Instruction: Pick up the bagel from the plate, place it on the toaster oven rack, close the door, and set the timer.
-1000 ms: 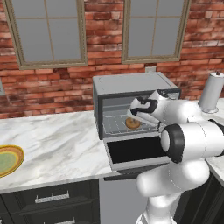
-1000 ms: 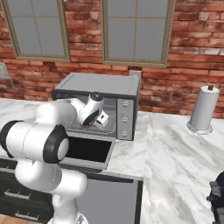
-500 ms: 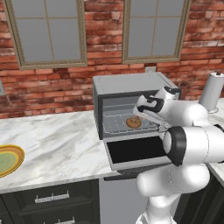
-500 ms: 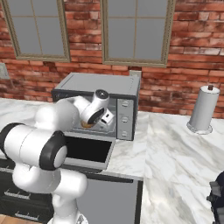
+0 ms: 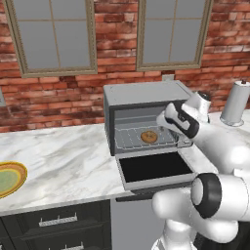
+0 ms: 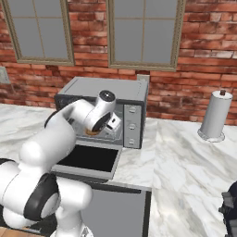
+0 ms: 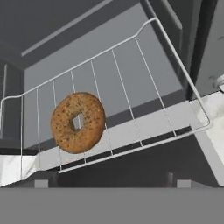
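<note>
The bagel (image 7: 78, 122) lies flat on the toaster oven rack (image 7: 154, 83), toward its left side in the hand view. From the left base view the bagel (image 5: 149, 136) rests mid-rack (image 5: 129, 139) inside the oven. My gripper (image 5: 161, 123) hovers just right of and above it at the oven mouth, apart from the bagel. Its fingertips (image 7: 40, 183) stand wide apart with nothing between them, so the gripper (image 7: 112, 183) is open. The door (image 5: 154, 168) hangs fully dropped open below. The plate (image 5: 7, 178) sits bare at the counter's far left.
The grey toaster oven (image 5: 141, 93) stands against the brick wall, its knob panel (image 6: 132, 122) on the right side. A paper towel roll (image 6: 214, 115) stands on the marble counter (image 6: 185, 157) to the right. My own arm crosses in front of the open door.
My hand has let go of the bagel and drawn back up and to the right, out toward the oven mouth. The bagel stays on the rack.
</note>
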Available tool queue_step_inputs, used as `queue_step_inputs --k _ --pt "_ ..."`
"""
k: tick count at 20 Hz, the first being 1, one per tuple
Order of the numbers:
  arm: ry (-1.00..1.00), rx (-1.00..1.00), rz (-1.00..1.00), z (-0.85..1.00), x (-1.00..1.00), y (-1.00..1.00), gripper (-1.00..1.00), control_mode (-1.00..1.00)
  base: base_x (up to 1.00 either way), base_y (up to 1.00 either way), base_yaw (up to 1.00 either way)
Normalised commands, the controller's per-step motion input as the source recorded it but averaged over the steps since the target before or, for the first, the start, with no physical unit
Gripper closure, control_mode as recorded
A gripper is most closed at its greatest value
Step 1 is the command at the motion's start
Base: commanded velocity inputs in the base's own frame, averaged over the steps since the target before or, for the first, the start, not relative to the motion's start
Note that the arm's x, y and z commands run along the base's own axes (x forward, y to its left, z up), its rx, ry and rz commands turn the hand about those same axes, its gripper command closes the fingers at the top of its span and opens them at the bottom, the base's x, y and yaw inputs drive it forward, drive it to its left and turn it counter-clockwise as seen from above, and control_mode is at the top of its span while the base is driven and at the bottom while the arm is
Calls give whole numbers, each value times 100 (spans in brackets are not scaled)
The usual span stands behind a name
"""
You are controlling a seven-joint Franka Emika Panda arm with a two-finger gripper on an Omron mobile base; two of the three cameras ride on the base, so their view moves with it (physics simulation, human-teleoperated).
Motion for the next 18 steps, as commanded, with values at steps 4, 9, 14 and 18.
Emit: queue_step_inputs --k 4,9,14,18 --pt "11 -9 0 -12 -82 19 -100 -100 0 0 0" --pt "15 -9 1 -26 -7 33 -100 -100 0 0 0" --pt "16 -2 3 -31 31 13 -100 -100 0 0 0" --pt "12 0 4 -35 45 0 -100 -100 0 0 0"
